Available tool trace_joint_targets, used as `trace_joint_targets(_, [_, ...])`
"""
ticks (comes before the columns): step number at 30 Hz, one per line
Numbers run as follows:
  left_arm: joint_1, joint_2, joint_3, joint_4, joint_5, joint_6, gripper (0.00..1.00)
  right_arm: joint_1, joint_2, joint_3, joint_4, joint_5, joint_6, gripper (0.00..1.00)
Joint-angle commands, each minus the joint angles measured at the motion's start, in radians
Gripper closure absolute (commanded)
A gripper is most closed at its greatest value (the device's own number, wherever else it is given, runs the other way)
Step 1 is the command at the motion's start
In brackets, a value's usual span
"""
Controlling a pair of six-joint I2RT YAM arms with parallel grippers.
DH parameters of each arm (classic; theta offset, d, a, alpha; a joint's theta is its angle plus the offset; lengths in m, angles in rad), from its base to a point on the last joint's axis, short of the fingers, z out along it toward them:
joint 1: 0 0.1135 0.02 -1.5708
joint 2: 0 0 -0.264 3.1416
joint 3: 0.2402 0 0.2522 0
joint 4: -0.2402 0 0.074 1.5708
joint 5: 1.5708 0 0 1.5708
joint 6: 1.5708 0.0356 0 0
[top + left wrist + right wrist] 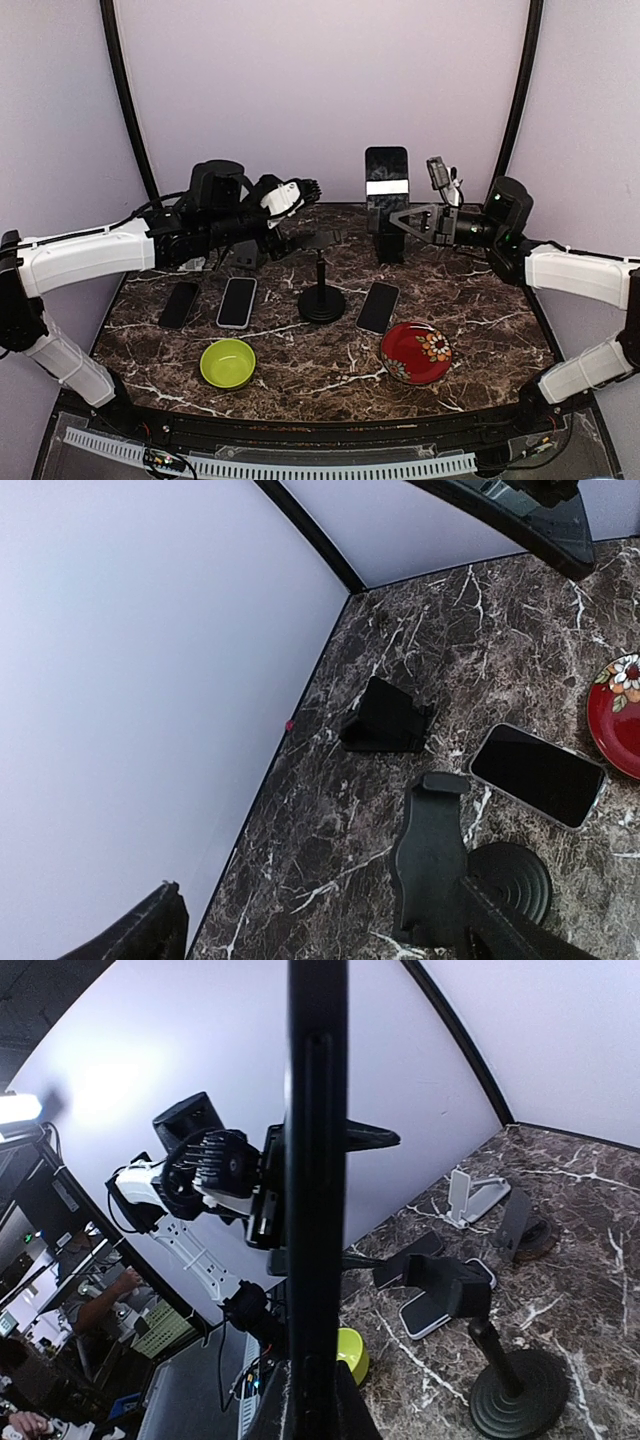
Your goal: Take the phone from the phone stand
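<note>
My right gripper [393, 213] is shut on a black phone [386, 178] and holds it upright, lifted above a small black wedge stand [388, 245] at the back of the table. In the right wrist view the phone [315, 1160] is seen edge-on between the fingers [345, 1405]. The wedge stand [385, 720] shows empty in the left wrist view. My left gripper [300, 238] is open and empty, close to the cradle [430, 855] of a tall round-based stand [321, 298].
Three phones lie flat on the marble: two at the left [180, 303] [237, 301], one right of the tall stand [378, 306]. A green bowl [228, 362] and a red flowered plate [416, 353] sit near the front. A white stand [470, 1195] is at back left.
</note>
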Motion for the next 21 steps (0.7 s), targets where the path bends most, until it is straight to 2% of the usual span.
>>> trace_joint_targets(1, [-0.060,0.068,0.174,-0.361,-0.140,-0.071,0.09,-0.051,-0.073,-0.030,0.004,0.007,-0.034,1.00])
trace_joint_targets(9, [-0.142,0.188,0.379,-0.566,-0.239,-0.120,0.13,-0.132,-0.148,-0.072,-0.048,0.010,-0.056,1.00])
trace_joint_targets(16, [-0.168,0.324,0.533,-0.647,-0.363,-0.129,0.19,-0.181,-0.158,-0.100,0.023,-0.011,0.006,1.00])
trace_joint_targets(21, [-0.171,0.384,0.569,-0.659,-0.401,-0.091,0.23,-0.200,-0.159,-0.120,0.064,-0.013,0.034,1.00])
